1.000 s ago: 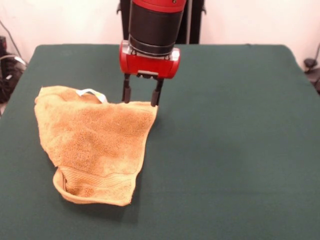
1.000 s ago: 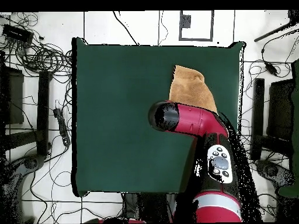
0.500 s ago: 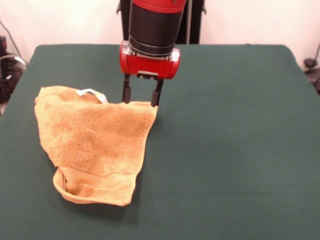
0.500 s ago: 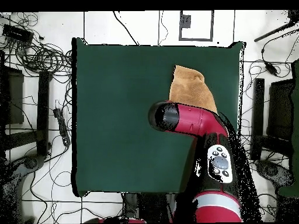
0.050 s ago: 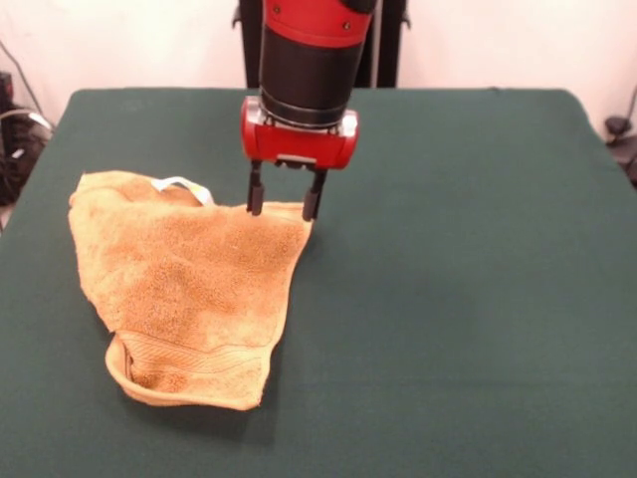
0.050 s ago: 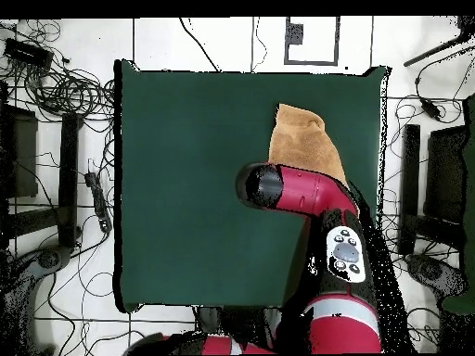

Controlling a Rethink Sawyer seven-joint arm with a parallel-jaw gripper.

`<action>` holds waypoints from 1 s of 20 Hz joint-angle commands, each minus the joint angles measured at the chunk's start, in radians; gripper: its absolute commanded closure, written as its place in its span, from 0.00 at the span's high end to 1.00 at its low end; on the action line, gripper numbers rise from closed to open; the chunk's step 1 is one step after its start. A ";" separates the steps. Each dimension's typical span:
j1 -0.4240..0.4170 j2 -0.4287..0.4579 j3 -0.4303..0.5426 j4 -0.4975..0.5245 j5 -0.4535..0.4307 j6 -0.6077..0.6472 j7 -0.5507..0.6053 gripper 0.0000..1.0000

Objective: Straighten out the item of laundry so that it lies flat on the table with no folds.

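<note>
Here is the gripper (image 5: 285, 206), hanging straight down from the red and black arm (image 5: 303, 60) right at the far right corner of the towel (image 5: 189, 284) in the front view. Its two dark fingers (image 5: 256, 197) stand apart with clear space between them and nothing held; the tips sit at the towel's far edge, one over the terry and the other right at the corner, though whether they touch the cloth I cannot tell.

The golden-orange towel lies on the left part of the dark green table (image 5: 468, 279), rumpled, wide at the far side and narrowing toward the near one. Its near end is folded over on itself, showing the woven border band (image 5: 199, 358). A small white tag loop (image 5: 182, 185) lies at the far edge.

From overhead, the arm (image 6: 301, 190) covers part of the towel (image 6: 301, 139), which lies close to the table's (image 6: 186, 185) right edge.
</note>
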 commanded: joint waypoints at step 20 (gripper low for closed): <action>0.017 0.068 0.135 0.002 0.013 0.018 0.094 1.00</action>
